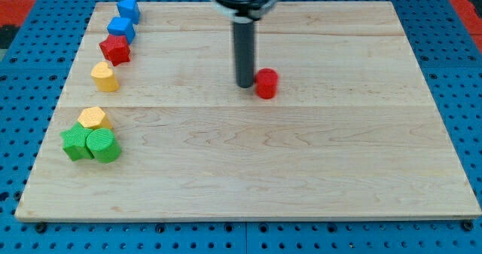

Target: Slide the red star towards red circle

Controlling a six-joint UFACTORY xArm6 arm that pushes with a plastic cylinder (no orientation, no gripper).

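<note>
The red star (115, 49) lies near the board's left edge, toward the view's top. The red circle (266, 83) is a short red cylinder near the board's middle, toward the top. My tip (245, 84) stands just left of the red circle, touching or nearly touching it, and far to the right of the red star. The dark rod rises from the tip to the view's top.
Two blue blocks (128, 9) (120, 29) lie above the red star. A yellow block (105, 77) lies below it. Further down are a yellow hexagon (92, 117), a green star-like block (75, 143) and a green cylinder (103, 145). The wooden board (301, 171) sits on a blue pegboard.
</note>
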